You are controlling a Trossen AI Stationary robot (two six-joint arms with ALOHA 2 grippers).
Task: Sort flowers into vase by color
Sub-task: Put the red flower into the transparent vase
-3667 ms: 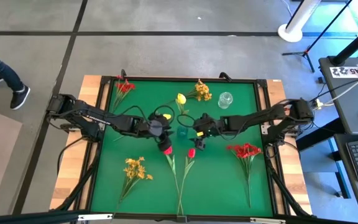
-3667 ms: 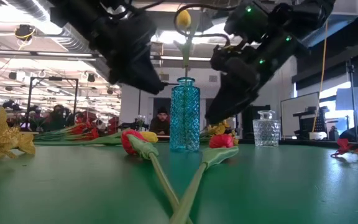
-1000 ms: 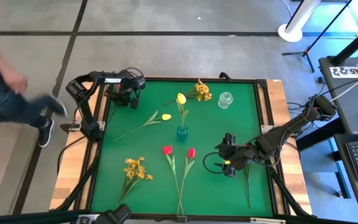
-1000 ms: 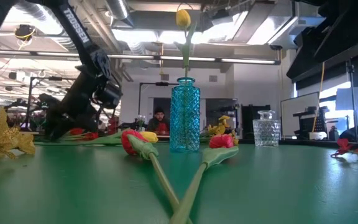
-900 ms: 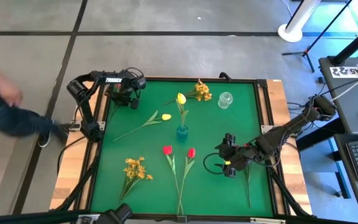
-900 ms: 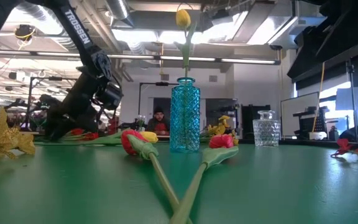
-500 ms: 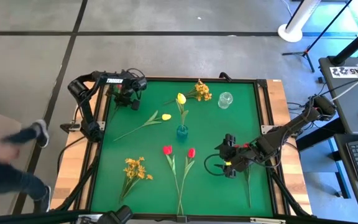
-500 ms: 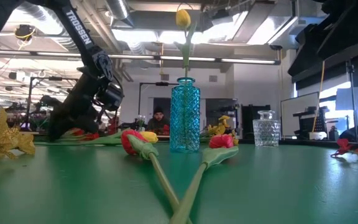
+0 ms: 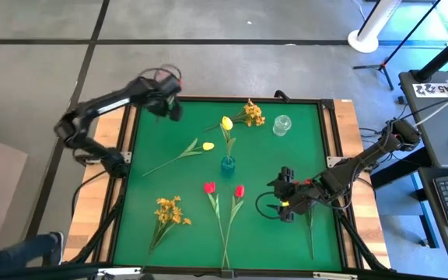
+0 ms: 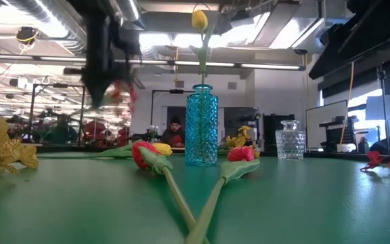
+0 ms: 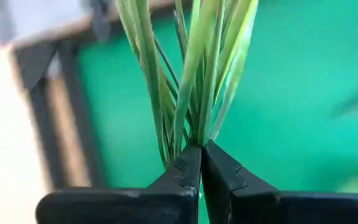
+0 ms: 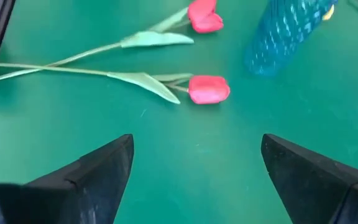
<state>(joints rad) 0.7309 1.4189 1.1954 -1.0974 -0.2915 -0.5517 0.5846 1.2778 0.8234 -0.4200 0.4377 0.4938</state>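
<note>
We judge the pick-up step complete: the left gripper (image 11: 201,163) pinches the red spray's stems (image 11: 191,68) above the table's far-left corner, the right gripper (image 12: 191,168) waits spread near the red tulips (image 12: 209,88), and transfer to the clear vase (image 9: 282,124) follows.

The green table (image 9: 271,167) carries a blue vase (image 9: 228,164) at its middle and a clear vase (image 9: 282,124) near the far edge. Two red tulips (image 9: 222,189), one yellow tulip (image 9: 206,145) and two yellow sprays (image 9: 169,211) lie flat on it.
</note>
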